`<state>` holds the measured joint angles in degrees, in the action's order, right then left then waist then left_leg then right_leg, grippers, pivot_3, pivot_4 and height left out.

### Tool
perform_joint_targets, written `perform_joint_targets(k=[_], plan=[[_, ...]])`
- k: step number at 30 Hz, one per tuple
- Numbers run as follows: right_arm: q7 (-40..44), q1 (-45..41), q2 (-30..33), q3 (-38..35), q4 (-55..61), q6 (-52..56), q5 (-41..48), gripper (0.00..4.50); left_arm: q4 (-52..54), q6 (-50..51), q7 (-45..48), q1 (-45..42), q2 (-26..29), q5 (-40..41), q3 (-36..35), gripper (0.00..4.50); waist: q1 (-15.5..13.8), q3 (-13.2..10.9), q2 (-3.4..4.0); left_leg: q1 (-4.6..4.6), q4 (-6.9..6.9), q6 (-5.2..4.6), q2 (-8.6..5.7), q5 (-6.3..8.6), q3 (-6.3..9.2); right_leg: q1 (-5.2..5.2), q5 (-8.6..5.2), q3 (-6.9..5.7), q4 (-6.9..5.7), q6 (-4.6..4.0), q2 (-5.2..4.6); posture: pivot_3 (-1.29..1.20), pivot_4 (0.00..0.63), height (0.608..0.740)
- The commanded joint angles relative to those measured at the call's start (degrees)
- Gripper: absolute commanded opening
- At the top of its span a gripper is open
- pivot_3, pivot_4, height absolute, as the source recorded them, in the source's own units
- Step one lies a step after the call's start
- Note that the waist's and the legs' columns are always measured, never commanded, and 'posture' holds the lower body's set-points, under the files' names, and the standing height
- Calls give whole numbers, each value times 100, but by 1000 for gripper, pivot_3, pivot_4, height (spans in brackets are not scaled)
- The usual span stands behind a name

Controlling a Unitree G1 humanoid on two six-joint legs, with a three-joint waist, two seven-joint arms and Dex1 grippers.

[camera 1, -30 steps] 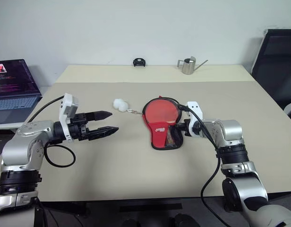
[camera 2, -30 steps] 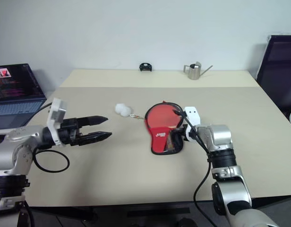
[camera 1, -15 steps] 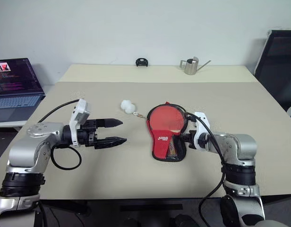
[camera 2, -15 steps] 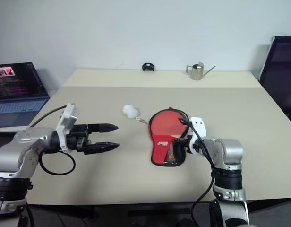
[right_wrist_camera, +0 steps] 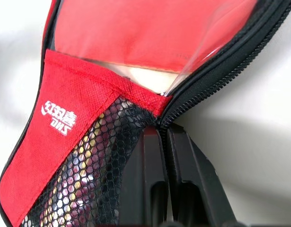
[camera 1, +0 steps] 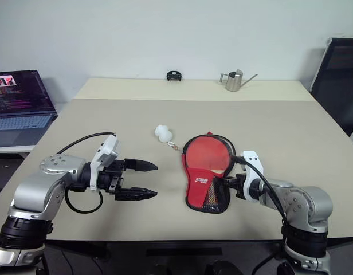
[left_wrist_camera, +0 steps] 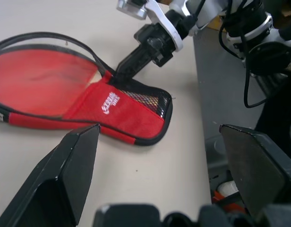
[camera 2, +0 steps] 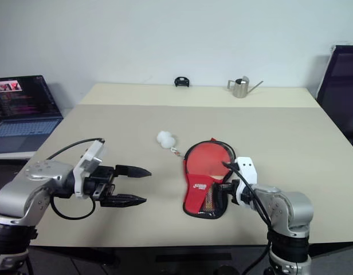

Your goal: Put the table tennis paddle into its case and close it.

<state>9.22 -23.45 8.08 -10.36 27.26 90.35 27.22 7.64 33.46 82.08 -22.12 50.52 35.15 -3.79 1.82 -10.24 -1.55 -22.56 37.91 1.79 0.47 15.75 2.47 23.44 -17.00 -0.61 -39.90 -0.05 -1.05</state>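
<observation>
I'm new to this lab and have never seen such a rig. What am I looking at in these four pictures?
It is a humanoid robot with two arms at a table. Two pictures come from cameras in its head, looking down over the arms; the other two from cameras on each wrist. The left tool hangs open above the table, holding nothing. The right tool is shut, pinching the zip edge of the case. The case lies unzipped, with the red table tennis paddle inside. A white ball charm lies beside it. At the far edge stand a small metal watering can and a small black object. A laptop sits at the left.
</observation>
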Motion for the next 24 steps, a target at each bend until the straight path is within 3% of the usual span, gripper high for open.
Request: perform_joint_targets(k=[1,16,24], plan=[[-181,364,98,219,295,215,597,14,182,13,152,-103,76,111,77,4433,0,0,0,1,0,0,0,0,0,-1,0,0,-1,0,0,0,150,740],[-1205,1112,1176,33,733,215,2837,14,266,-51,265,-148,34,196,311,4433,-9,0,-1,6,0,-1,-1,0,5,-13,-3,-3,5,2,1,0,150,740],[-1769,905,1505,-52,431,215,3457,14,182,-108,251,-198,-24,148,363,4433,-13,1,-1,7,1,-1,-1,0,5,-15,-3,-3,6,2,1,0,150,740]])
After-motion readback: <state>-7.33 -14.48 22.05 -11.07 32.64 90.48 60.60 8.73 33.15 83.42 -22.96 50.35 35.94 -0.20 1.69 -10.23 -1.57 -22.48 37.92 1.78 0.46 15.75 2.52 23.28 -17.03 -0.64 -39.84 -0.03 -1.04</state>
